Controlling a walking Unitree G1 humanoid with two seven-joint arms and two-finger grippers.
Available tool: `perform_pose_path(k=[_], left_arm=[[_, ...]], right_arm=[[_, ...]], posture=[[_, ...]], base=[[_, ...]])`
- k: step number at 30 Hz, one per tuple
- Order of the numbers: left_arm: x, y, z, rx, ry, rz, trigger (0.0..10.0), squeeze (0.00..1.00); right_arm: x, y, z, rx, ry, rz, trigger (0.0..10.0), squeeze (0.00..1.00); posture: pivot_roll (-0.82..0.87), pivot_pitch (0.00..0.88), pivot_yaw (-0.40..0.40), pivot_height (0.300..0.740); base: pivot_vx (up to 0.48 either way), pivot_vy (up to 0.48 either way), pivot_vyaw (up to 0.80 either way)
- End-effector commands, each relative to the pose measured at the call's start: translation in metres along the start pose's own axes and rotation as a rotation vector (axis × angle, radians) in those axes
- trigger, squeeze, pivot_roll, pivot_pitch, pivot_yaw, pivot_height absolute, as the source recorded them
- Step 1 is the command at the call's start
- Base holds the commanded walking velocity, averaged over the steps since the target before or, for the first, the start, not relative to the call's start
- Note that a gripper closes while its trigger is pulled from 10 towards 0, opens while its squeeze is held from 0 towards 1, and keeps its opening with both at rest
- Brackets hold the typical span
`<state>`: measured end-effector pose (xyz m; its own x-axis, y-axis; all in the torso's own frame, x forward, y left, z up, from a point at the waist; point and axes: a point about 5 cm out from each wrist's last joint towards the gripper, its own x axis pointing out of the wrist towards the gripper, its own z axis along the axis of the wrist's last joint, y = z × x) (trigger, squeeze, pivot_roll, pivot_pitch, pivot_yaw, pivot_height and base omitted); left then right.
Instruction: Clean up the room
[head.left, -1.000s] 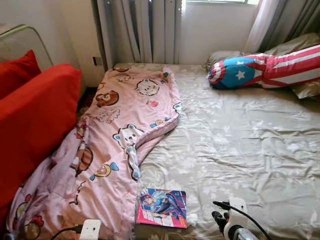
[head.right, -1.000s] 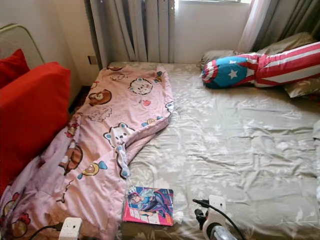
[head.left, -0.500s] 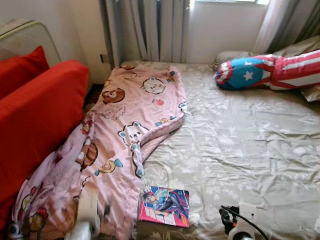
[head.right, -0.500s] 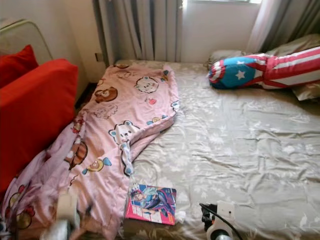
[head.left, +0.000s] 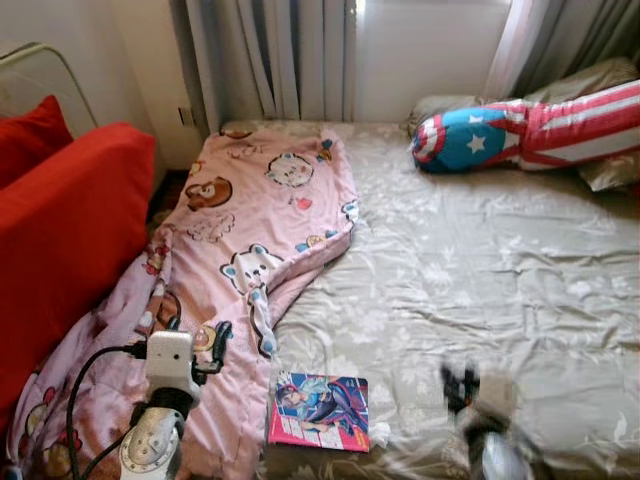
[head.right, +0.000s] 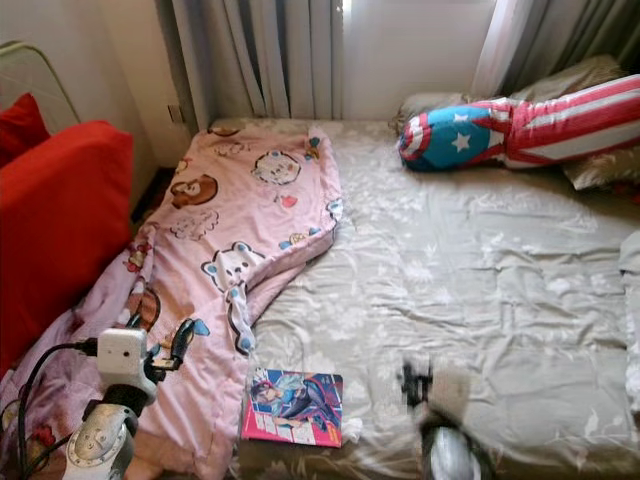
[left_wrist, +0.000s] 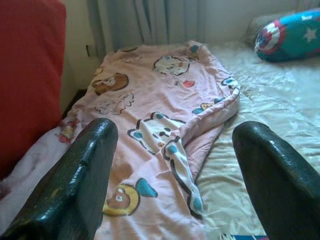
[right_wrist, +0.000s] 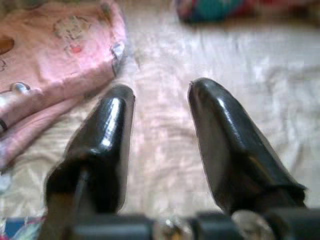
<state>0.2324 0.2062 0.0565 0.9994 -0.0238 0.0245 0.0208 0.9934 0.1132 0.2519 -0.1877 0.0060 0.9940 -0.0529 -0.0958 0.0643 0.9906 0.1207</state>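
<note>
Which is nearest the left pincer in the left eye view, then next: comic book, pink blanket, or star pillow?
From the left pincer, open over the bed's left side:
1. Pink blanket, directly beneath and ahead of it.
2. Comic book, to its right at the bed's near edge.
3. Star pillow, far across at the head of the bed, right side.

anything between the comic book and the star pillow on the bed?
No objects: from the comic book up to the star pillow, the left eye view shows just bare, wrinkled floral sheet. The pink blanket lies off to the left.
</note>
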Motion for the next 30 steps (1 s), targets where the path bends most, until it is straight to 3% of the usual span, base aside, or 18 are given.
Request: perform_pose_path(k=[1,5,11,24,30], left_arm=[[-0.005,0.0,-0.001,-0.015,0.016,0.003,10.0,0.0],[-0.009,-0.001,0.001,-0.019,0.03,0.003,10.0,0.0],[-0.007,0.002,0.017,-0.021,0.024,0.0,10.0,0.0],[-0.002,-0.004,0.023,-0.028,0.045,-0.013,10.0,0.0],[-0.001,-0.004,0.023,-0.031,0.056,-0.016,10.0,0.0]], right_arm=[[-0.015,-0.002,-0.015,0.01,0.062,0.006,10.0,0.0],[-0.017,-0.002,-0.011,0.001,0.028,0.022,10.0,0.0],[-0.018,-0.003,-0.002,0.021,0.01,-0.003,10.0,0.0],[-0.024,0.003,-0.002,0.037,0.036,0.007,10.0,0.0],[-0.023,0.009,0.0,0.063,0.031,0.001,10.0,0.0]], posture=[[0.1,0.0,-0.087,0.74],[0.1,0.0,-0.091,0.74],[0.1,0.0,-0.081,0.74],[0.09,0.0,-0.074,0.74],[0.09,0.0,-0.067,0.74]], base=[[0.0,0.0,0.0],[0.0,0.0,0.0],[0.0,0.0,0.8],[0.0,0.0,0.77],[0.0,0.0,0.16]])
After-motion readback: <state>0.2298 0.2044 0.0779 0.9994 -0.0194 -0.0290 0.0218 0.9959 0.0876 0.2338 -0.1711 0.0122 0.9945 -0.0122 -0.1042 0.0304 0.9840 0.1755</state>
